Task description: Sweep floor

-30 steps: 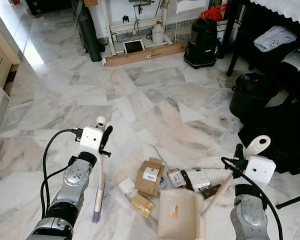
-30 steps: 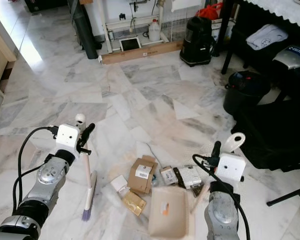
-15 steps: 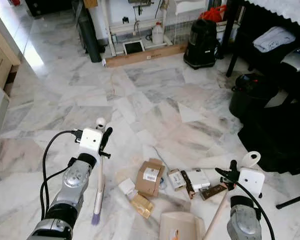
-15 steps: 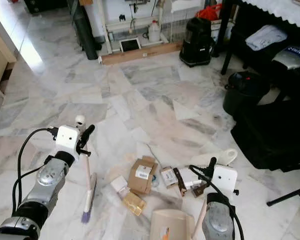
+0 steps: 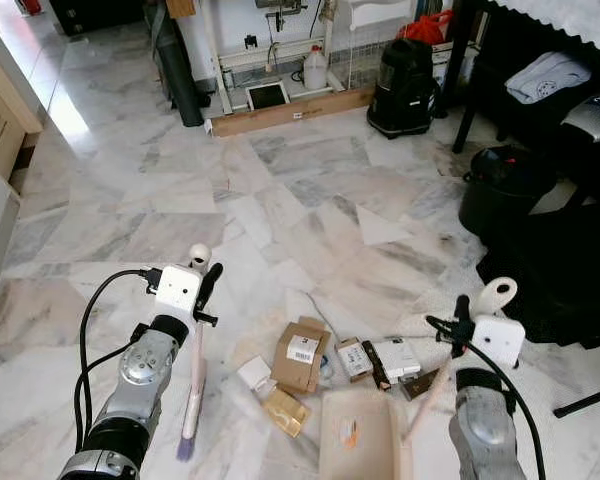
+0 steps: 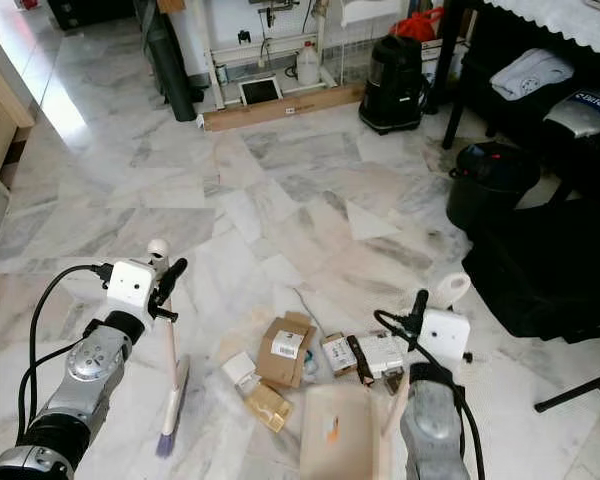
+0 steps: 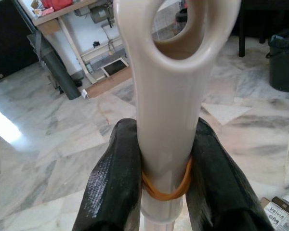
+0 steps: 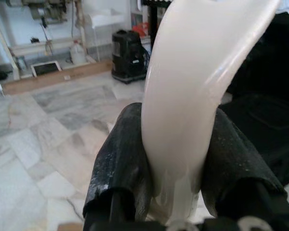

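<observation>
My left gripper (image 5: 206, 290) is shut on the cream handle of a small broom (image 5: 194, 385), whose purple bristles rest on the marble floor at the lower left. In the left wrist view the black fingers (image 7: 116, 183) clamp that handle (image 7: 171, 110). My right gripper (image 5: 458, 322) is shut on the handle of a beige dustpan (image 5: 358, 434), which lies flat on the floor at the bottom centre. Litter sits between them: a brown cardboard box (image 5: 300, 352), a small white box (image 5: 252, 372), a golden packet (image 5: 283, 410) and white packs (image 5: 395, 358).
A black bin (image 5: 502, 188) and dark bags stand at the right under a table. A black vacuum (image 5: 404, 86) and a long cardboard box (image 5: 288, 108) lie at the far wall. Wooden furniture (image 5: 2, 110) edges the left. Open marble floor stretches ahead.
The dustpan has slid forward again toward the litter after being drawn back. My left gripper and the broom shifted slightly left and down.
</observation>
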You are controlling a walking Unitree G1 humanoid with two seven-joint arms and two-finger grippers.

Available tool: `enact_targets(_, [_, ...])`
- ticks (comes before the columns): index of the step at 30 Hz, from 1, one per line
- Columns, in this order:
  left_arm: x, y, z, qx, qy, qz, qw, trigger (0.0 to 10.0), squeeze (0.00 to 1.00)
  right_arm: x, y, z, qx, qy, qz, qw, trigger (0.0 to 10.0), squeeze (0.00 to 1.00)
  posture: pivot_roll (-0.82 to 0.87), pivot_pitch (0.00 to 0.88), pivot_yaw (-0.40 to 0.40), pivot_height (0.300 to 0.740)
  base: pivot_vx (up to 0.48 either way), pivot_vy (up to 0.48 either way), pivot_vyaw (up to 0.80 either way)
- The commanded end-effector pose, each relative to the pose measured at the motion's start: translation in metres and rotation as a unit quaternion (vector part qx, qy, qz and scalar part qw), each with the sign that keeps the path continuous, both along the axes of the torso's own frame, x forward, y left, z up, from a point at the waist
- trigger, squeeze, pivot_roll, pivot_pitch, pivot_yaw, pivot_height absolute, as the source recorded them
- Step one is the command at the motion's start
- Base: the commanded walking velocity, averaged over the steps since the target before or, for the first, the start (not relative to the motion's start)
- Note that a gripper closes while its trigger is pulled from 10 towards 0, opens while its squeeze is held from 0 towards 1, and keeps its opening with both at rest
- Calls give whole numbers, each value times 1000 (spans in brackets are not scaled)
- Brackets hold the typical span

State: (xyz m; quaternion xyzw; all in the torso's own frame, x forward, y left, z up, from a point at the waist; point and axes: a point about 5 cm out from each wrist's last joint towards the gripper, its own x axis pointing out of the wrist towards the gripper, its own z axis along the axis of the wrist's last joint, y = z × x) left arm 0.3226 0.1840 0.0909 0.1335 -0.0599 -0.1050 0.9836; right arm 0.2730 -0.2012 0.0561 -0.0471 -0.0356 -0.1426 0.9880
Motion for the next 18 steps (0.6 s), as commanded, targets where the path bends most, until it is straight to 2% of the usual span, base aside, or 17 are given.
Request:
enact_targets(1, [1,7,8,4,-17,6,1000,10000,0,-2,4,-8,2,13,6,1000,10000,0,79,95,109,740,0,0,0])
enact_targets(5, [0,8,7,5,-15,5,1000,10000,0,-8,9,-26,7,52,11,999,10000,0,86,98,111,740,0,0,0])
enact_targets(12, [-1,11,8,8,-15,8,1000,10000,0,-13,13,-32,9,55,13,998,10000,0,86,100,114,740,0,0,0])
enact_targets(18, [-2,7,7,7,-14,2,1000,10000,0,-15,8,-36,3,59,4,998,10000,0,92,101,118,740,0,0,0])
